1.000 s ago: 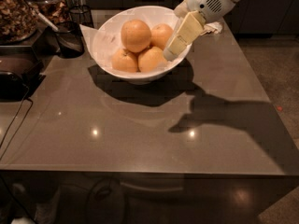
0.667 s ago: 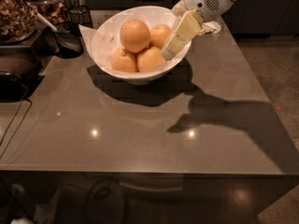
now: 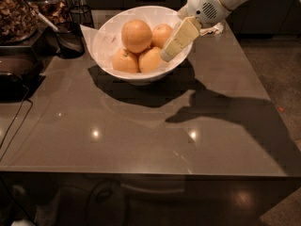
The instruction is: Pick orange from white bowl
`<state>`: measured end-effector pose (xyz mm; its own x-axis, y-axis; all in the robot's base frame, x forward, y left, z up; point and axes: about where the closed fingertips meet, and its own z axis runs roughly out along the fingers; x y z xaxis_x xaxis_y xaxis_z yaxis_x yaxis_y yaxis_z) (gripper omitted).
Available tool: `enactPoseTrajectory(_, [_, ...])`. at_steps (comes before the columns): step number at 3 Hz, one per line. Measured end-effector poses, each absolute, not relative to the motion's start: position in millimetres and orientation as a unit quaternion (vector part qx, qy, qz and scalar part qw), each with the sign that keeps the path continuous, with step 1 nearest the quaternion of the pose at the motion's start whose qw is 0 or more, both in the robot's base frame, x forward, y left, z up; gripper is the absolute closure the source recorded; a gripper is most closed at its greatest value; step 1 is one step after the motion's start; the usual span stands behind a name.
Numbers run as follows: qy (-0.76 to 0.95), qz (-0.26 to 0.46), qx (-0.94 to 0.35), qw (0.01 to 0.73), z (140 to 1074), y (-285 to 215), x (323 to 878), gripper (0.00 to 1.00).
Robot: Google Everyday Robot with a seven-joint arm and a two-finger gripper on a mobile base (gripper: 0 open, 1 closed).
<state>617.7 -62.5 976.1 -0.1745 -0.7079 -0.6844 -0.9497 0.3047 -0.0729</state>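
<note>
Grey table (image 3: 141,140), tool (image 3: 172,52) at white bowl (image 3: 104,37)

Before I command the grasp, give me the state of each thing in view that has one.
white bowl: upright on the table.
orange: on top of the pile in the white bowl, not lifted.
other oranges: three visible, lying beneath it.
end effector: at the white bowl's right rim, tip down beside the other oranges.
dark wire cup: upright, left of the white bowl.

The orange (image 3: 136,35), round and dull-skinned, is seen topmost on the smaller oranges (image 3: 125,60) heaped in the white bowl (image 3: 104,39), which is set upright on the table (image 3: 141,135). The gripper (image 3: 170,53) is held at the bowl's right rim.
</note>
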Motion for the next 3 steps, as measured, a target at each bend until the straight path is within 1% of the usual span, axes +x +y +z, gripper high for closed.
enactPoseTrajectory(1, [0.729,0.188,-0.572,0.325,973.4,-43.0,641.3,0.0])
enactPoseTrajectory(2, [0.732,0.19,-0.566,0.328,971.4,-44.9,641.4,0.0])
enactPoseTrajectory(3, [0.726,0.204,-0.56,0.343,974.9,-35.9,652.1,0.0])
